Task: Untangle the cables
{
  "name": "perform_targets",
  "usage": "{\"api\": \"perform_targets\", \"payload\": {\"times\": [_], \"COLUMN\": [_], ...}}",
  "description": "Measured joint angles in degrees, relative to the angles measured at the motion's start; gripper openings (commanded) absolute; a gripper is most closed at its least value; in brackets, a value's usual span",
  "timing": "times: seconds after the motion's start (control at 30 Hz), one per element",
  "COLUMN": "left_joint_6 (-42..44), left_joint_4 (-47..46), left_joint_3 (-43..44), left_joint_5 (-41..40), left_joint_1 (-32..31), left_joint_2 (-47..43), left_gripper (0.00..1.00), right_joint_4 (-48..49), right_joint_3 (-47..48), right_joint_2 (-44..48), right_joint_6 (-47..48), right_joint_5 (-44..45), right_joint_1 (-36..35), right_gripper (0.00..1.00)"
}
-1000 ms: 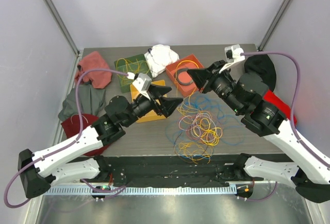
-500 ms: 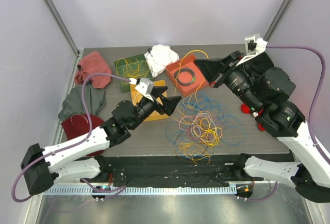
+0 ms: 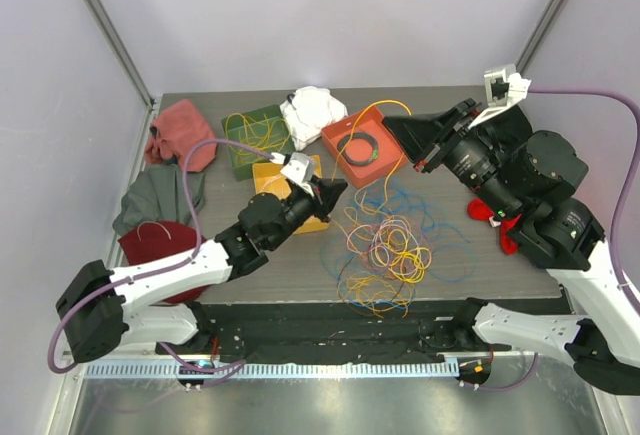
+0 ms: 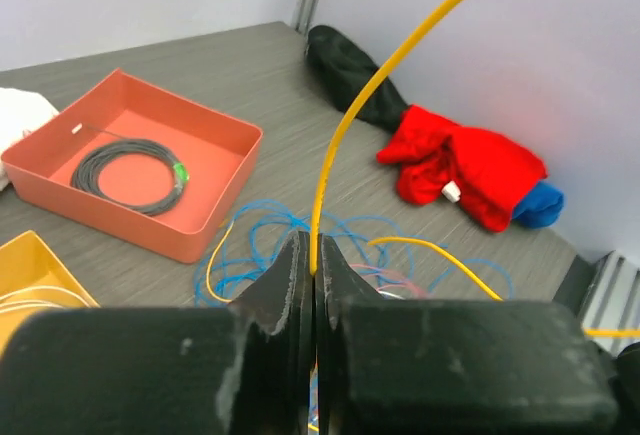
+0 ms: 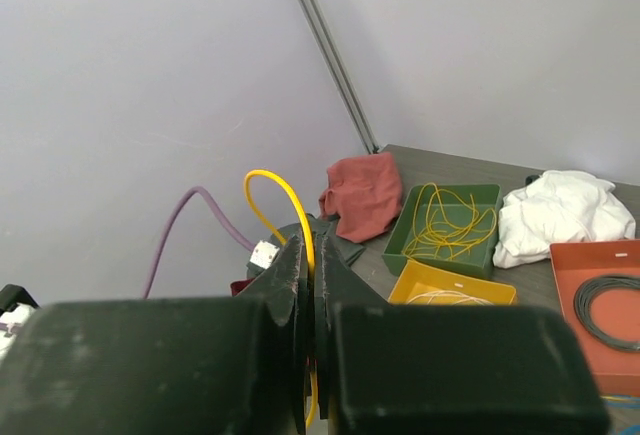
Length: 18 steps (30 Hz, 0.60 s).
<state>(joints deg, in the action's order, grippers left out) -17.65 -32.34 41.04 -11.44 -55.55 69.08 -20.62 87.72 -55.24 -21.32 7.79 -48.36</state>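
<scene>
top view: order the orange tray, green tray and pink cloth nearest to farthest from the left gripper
1. orange tray, just beyond the left gripper, slightly right
2. green tray, back left
3. pink cloth, far left edge

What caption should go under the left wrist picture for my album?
Left gripper pinches a yellow cable that arcs upward, with an orange tray on the table beyond.

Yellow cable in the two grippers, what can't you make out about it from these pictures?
- Left wrist view: the yellow cable runs off the top edge, and below the pinch the body of the shut left gripper hides it.
- Right wrist view: the cable's loop drops behind the body of the right gripper.
- Top view: strands in the cable pile are too thin to follow, so where this one ends is unclear.
</scene>
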Motion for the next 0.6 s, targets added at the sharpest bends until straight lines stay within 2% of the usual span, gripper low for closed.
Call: {"api": "perform_targets", "payload": {"times": [0.23, 0.33, 0.6], "left_joint_6": [-0.4, -1.5, -3.8], "left_joint_4": [0.9, 0.4, -1.6], "left_joint_3": [0.1, 1.2, 4.1], "left_joint_5": [3.3, 5.9, 14.1], "left_joint_1": [0.0, 0.0, 0.0], "left_joint_2": [-11.2, -15.0, -12.3], "left_gripper": [0.01, 0.06, 0.12], "right_joint_4": [0.1, 0.6, 3.3], "right_joint_3": [-3.5, -5.4, -9.1], "right_joint_2": [1.7, 1.7, -1.8], "right_joint_6": [0.2, 0.2, -1.6], "right_joint_5": [1.9, 2.3, 1.9], "right_joint_1": [0.0, 0.0, 0.0], "right_gripper": [0.01, 0.01, 0.01]}}
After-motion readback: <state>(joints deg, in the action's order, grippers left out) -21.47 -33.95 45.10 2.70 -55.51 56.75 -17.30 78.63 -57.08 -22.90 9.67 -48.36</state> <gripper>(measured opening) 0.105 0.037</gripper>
